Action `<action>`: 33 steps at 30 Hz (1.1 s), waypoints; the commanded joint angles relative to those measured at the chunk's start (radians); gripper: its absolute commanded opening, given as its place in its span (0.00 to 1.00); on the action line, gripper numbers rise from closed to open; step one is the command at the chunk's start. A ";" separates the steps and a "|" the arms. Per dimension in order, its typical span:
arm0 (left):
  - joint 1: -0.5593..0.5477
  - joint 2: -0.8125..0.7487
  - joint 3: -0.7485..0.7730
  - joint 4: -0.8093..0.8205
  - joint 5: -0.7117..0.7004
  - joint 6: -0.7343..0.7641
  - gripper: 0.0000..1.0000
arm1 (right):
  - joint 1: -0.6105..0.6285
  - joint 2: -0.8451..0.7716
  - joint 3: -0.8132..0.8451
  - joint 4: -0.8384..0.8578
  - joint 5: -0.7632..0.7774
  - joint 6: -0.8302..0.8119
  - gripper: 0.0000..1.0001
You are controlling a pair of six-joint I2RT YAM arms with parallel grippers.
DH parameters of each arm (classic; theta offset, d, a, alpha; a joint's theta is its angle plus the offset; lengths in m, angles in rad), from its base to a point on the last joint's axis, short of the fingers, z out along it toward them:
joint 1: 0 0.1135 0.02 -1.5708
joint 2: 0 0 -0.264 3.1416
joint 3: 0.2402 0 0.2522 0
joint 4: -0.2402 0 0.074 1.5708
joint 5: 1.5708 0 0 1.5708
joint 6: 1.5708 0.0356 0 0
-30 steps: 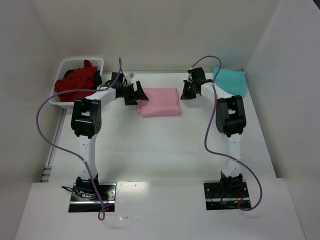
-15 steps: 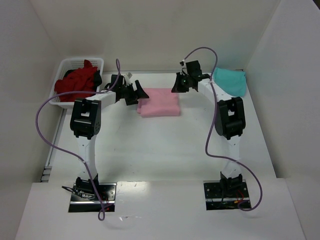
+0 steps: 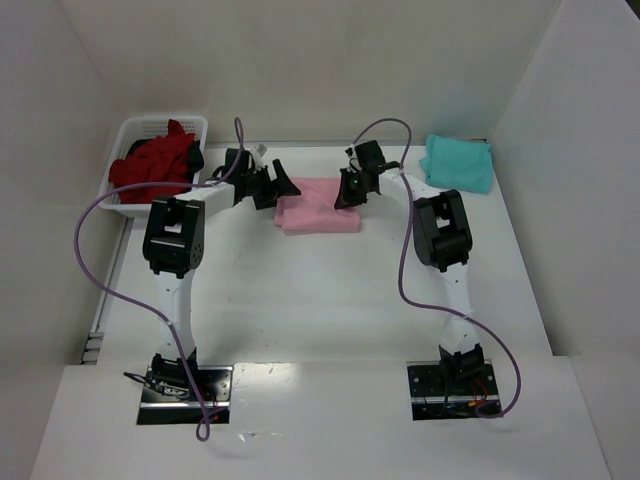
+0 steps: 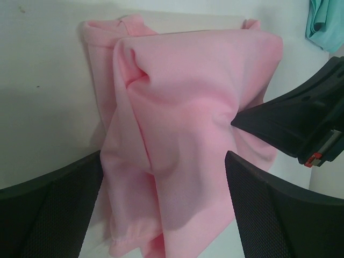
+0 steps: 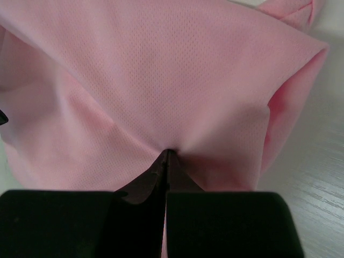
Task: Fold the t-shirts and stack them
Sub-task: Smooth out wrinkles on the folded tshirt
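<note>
As right hand (image 5: 166, 156) dents pink shirt (image 5: 161, 80), edge — hidden

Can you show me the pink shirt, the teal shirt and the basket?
pink shirt (image 3: 318, 208), top view, middle of the folded cloth.
teal shirt (image 3: 458, 163), top view, middle of the cloth.
basket (image 3: 140, 127), top view, white back wall.

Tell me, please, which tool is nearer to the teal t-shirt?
Right. The right tool is shut on the pink t-shirt at its right edge, the side facing the teal t-shirt; the left tool stands open at the pink t-shirt's opposite, left edge.
</note>
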State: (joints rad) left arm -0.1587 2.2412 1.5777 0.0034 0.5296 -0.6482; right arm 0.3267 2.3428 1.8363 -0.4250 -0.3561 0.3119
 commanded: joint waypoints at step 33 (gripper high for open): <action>-0.108 0.135 -0.033 0.024 -0.034 -0.172 0.76 | -0.003 0.064 0.064 -0.046 0.026 -0.027 0.00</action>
State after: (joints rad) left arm -0.2493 2.3025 1.6002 0.1308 0.4951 -0.8178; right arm 0.3267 2.3646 1.8740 -0.4469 -0.3554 0.3088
